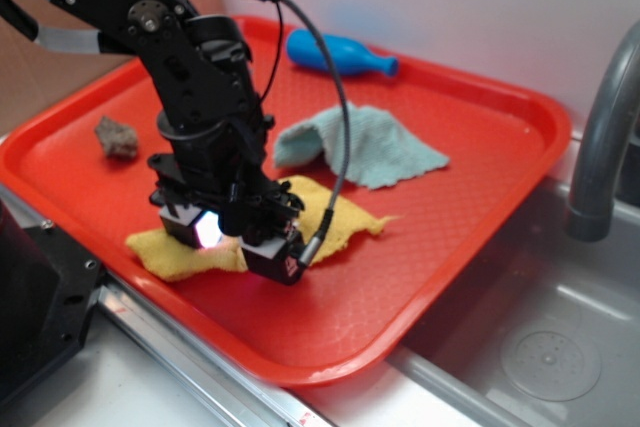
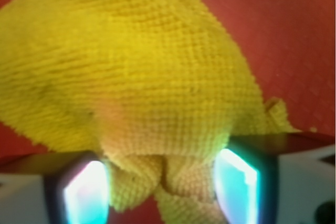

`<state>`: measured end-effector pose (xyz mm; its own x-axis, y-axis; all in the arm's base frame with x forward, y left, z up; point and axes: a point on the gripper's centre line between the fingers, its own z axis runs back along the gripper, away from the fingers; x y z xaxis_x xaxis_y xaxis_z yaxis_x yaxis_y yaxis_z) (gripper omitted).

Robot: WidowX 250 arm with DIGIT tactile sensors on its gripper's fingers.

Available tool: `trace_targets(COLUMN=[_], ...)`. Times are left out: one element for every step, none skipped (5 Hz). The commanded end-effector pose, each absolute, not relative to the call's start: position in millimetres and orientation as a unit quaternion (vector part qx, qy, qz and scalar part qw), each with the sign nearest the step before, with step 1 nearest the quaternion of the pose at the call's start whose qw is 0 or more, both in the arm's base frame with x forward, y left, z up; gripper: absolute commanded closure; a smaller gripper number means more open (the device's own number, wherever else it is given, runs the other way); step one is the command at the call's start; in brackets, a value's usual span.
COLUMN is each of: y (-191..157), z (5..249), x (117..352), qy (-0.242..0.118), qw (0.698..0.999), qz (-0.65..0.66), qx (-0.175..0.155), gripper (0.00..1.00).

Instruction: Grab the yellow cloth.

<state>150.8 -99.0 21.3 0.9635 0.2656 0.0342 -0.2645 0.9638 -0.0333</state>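
The gripper [image 1: 243, 239] sits low on the red tray [image 1: 420, 277], pinching a bunched fold of the yellow cloth [image 2: 131, 77]; I'd clamp firmly, then lift straight.

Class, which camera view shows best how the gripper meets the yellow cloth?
The wrist view: the yellow cloth fills it, with a fold bunched between the two fingers. The exterior view shows the cloth on the red tray, but the gripper hides the contact.

Yellow cloth [image 1: 330, 222] middle hidden under gripper [image 1: 240, 247].
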Motion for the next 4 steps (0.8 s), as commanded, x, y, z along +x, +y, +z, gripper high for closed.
trace_targets(y=[-98.5, -97.2, -98.4, -96.0], z=[20.2, 21.1, 36.7, 69.8], x=[151.5, 152.7, 159.6, 170.4], qy=[-0.020, -0.019, -0.017, -0.012], qw=[0.990, 0.988, 0.986, 0.987], qz=[0.141, 0.155, 0.163, 0.156], qx=[0.002, 0.011, 0.012, -0.023], gripper=[1.00, 1.00, 1.00, 1.00])
